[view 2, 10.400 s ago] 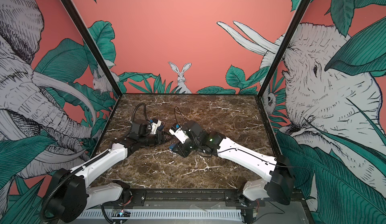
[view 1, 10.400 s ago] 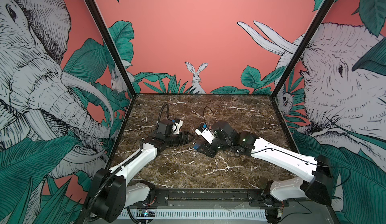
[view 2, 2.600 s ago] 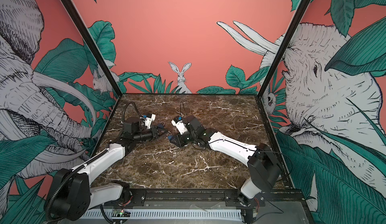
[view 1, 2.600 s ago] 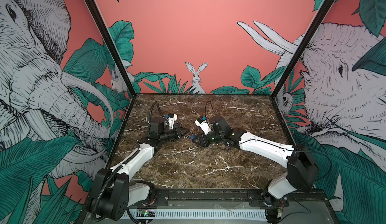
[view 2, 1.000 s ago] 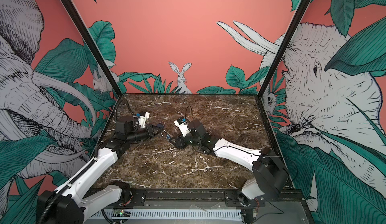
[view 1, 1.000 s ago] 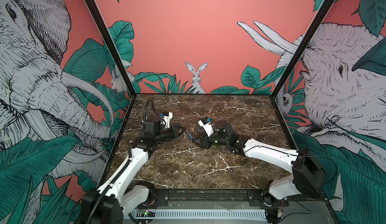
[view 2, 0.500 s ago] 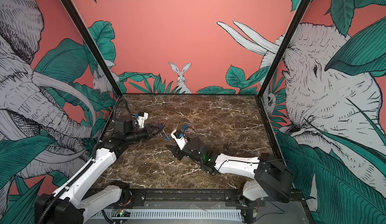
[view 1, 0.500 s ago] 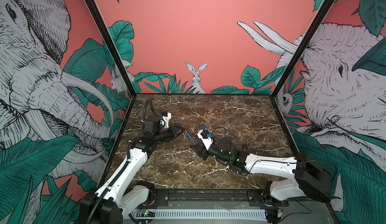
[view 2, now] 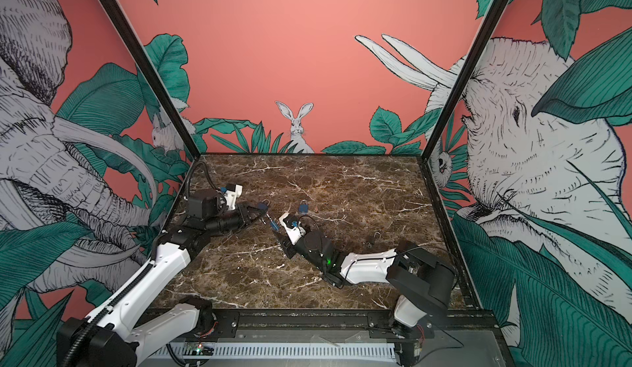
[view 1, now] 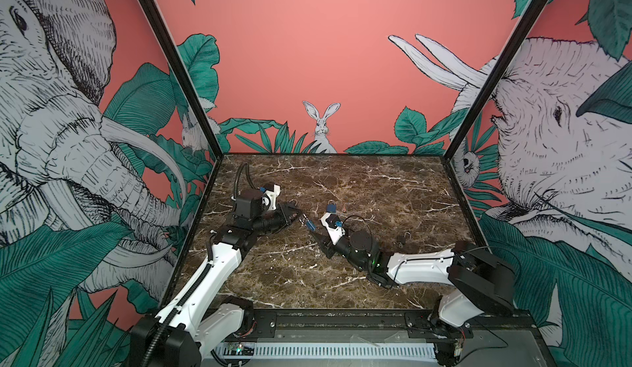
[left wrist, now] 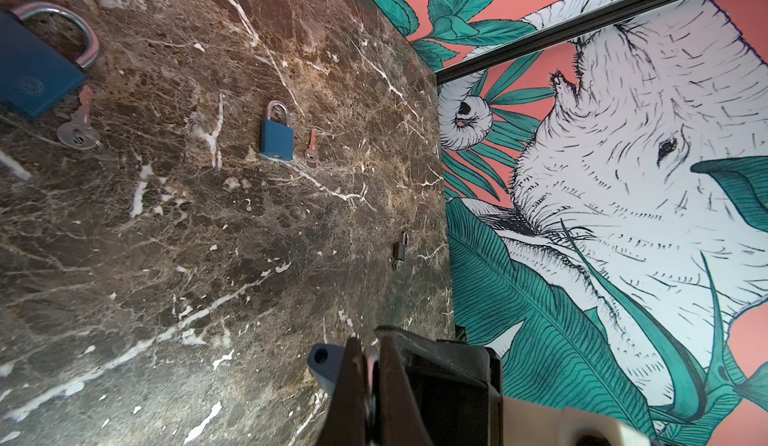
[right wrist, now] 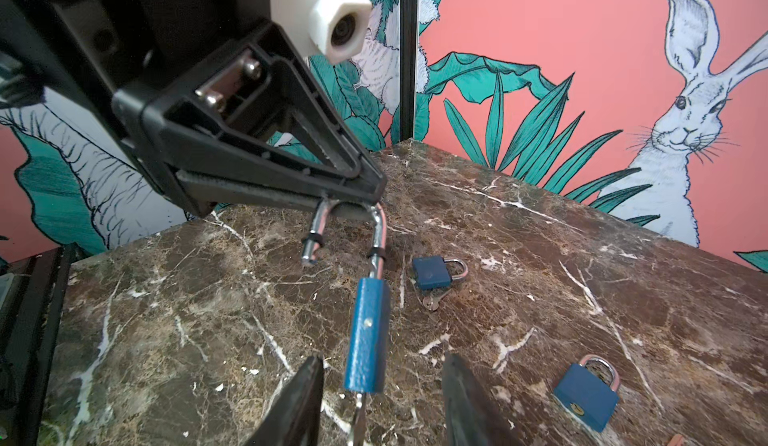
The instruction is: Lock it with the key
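A blue padlock (right wrist: 368, 336) hangs by its open silver shackle (right wrist: 378, 232) from my left gripper (right wrist: 353, 207), which is shut on the shackle's bend. A silver key (right wrist: 359, 415) sticks out of the body's underside. My right gripper (right wrist: 383, 358) is open, one finger on each side of the padlock's lower end with a gap on both sides. In both top views the padlock (view 1: 310, 225) (view 2: 273, 225) hangs above the table between the left gripper (view 1: 297, 215) and the right gripper (view 1: 316, 237). The left wrist view shows its fingers (left wrist: 353, 365) pinched together beside the blue body (left wrist: 324, 361).
On the marble table (view 1: 376, 184) lie other padlocks: a blue one (right wrist: 432, 271) with a key (right wrist: 432, 304), another blue one (right wrist: 586, 396) (view 1: 330, 208) with a key beside it, and a small dark one (view 1: 403, 238) to the right. Walls enclose three sides.
My right arm has drawn back toward the table's front and turned to face the hanging padlock, and its jaws have widened a little. The left gripper has kept the padlock still.
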{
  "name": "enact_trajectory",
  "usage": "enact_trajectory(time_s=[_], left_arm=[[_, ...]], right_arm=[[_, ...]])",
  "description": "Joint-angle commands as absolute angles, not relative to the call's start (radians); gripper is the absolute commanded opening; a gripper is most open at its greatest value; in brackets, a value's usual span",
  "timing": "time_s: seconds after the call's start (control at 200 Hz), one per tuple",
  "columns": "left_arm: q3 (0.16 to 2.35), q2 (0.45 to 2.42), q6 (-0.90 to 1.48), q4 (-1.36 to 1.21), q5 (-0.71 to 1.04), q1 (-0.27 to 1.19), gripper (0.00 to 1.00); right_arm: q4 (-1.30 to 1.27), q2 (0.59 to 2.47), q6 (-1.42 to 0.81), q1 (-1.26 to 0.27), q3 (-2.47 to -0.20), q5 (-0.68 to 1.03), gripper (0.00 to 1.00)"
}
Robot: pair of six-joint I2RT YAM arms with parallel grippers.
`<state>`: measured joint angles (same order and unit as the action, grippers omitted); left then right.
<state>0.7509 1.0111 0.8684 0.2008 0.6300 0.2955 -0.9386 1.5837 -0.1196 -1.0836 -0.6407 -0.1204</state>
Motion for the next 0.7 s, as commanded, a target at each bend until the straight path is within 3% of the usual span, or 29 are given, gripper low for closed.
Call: enact_trajectory(time_s=[0.0, 0.24, 0.695], left_arm=[[0.776, 0.977, 0.878, 0.192, 0.638, 0.297, 0.00], [0.779, 0.980, 0.876, 0.192, 0.638, 0.296, 0.00], [0.773, 0.976, 0.877, 0.190, 0.640, 0.295, 0.00]], right_arm=[[-1.018, 1.593, -0.119, -1.085, -0.649, -0.127, 0.42], [-1.023, 1.640, -0.140, -1.086, -0.660, -0.100, 0.36], [-1.014, 1.641, -0.136, -1.083, -0.678, -0.101, 0.33]])
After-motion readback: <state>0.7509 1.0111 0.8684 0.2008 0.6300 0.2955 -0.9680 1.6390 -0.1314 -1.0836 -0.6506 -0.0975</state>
